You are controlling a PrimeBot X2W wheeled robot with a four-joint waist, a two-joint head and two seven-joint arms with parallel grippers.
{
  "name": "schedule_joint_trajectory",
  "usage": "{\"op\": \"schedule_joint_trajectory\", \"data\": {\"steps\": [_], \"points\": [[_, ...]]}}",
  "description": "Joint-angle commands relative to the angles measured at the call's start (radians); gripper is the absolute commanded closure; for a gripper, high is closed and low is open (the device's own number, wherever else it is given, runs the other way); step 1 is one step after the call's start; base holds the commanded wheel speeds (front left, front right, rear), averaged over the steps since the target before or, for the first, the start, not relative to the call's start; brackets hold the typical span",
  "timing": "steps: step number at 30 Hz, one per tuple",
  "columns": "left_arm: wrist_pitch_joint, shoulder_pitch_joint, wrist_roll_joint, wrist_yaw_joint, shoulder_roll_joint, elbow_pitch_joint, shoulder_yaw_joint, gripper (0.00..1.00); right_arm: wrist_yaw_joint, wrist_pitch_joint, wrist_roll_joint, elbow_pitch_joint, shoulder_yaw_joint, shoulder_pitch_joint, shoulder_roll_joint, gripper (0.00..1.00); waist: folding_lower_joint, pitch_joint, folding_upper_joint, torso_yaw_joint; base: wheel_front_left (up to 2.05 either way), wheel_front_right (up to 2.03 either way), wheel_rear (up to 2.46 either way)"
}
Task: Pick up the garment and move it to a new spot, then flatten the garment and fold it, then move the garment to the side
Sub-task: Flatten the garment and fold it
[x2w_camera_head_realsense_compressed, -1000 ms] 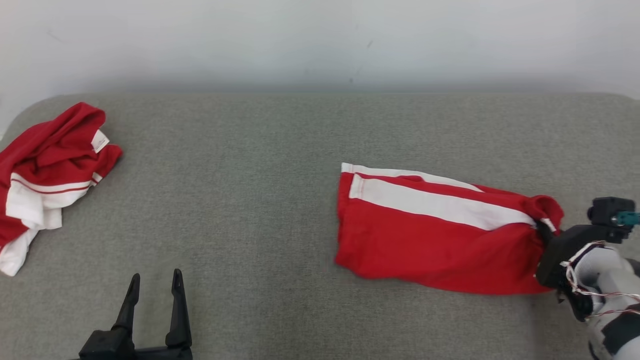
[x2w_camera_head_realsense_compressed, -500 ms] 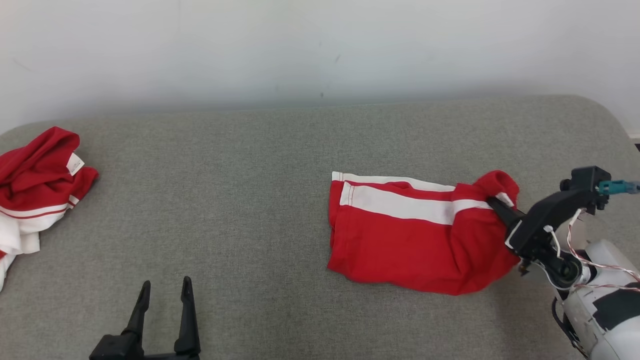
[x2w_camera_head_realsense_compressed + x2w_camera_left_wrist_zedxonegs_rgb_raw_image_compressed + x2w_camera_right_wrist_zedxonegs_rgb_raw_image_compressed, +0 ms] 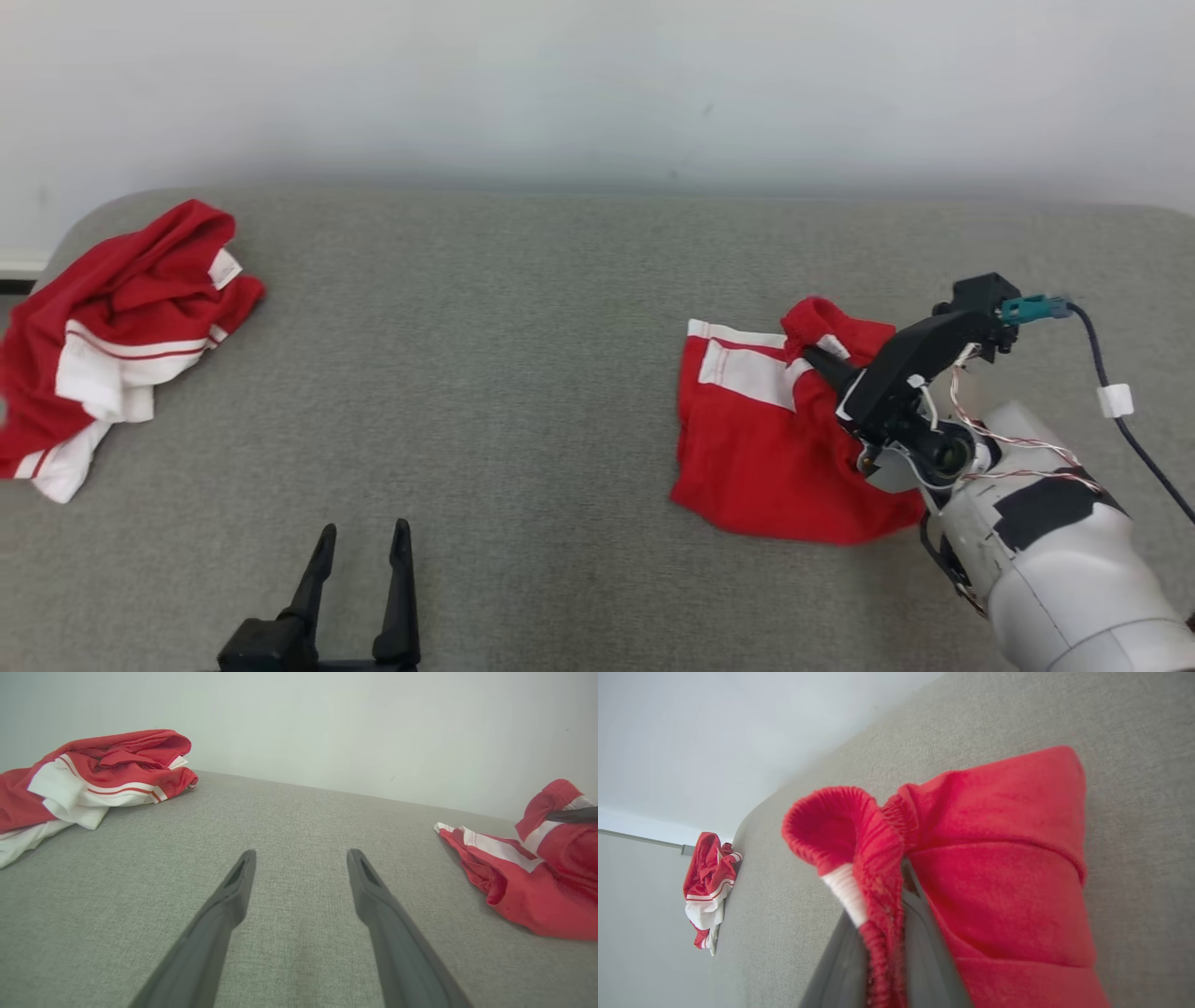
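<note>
Grey cloth surface [image 3: 504, 392] under a white wall [image 3: 597, 84], with a crumpled jersey [image 3: 131, 317] at its left. The right gripper [image 3: 814, 357] is clenched on red shorts [image 3: 756, 457] — the left gripper [image 3: 364, 529] is spread wide, empty.

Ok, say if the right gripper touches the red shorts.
Touching. The right wrist view shows the right gripper clamping the red shorts between its fingers.

Grey padded surface [image 3: 523, 373] — red shorts [image 3: 747, 467]

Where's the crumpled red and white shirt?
In the head view, the shirt lies heaped at the grey surface's far-left end, ahead and left of the open left gripper.
</note>
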Motion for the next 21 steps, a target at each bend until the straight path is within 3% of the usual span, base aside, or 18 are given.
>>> {"op": "schedule_joint_trajectory", "data": {"steps": [1, 9, 16, 17, 18, 21], "points": [[-0.003, -0.012, -0.014, 0.006, -0.001, 0.005, -0.018, 0.0, -0.001, -0.021, -0.021, 0.04, 0.004, -0.031, 0.022, 1.0, 0.0001, 0.011, 0.0, 0.047, 0.0, 0.0, 0.0], [-0.003, -0.03, -0.034, 0.02, -0.001, 0.015, -0.073, 0.0, -0.001, -0.113, -0.118, 0.206, 0.039, -0.108, 0.08, 1.0, 0.0001, 0.035, 0.0, 0.1, 0.0, 0.0, 0.0], [-0.003, -0.038, -0.035, 0.024, -0.001, 0.02, -0.068, 0.0, -0.001, -0.166, -0.159, 0.259, 0.052, -0.123, 0.096, 1.0, 0.0001, 0.043, 0.0, 0.108, 0.0, 0.0, 0.0], [-0.003, -0.036, -0.033, 0.025, -0.001, 0.02, -0.065, 0.0, -0.001, -0.178, -0.167, 0.261, 0.056, -0.124, 0.099, 0.79, 0.0001, 0.042, 0.0, 0.105, 0.0, 0.0, 0.0], [-0.003, -0.033, -0.031, 0.025, -0.001, 0.02, -0.059, 0.0, -0.001, -0.187, -0.173, 0.262, 0.063, -0.123, 0.102, 0.0, 0.0001, 0.04, 0.0, 0.101, 0.0, 0.0, 0.0], [-0.003, -0.02, -0.025, 0.025, -0.001, 0.022, -0.041, 0.0, -0.001, -0.201, -0.197, 0.24, 0.096, -0.115, 0.102, 0.0, 0.0001, 0.03, 0.0, 0.086, 0.0, 0.0, 0.0]]}}
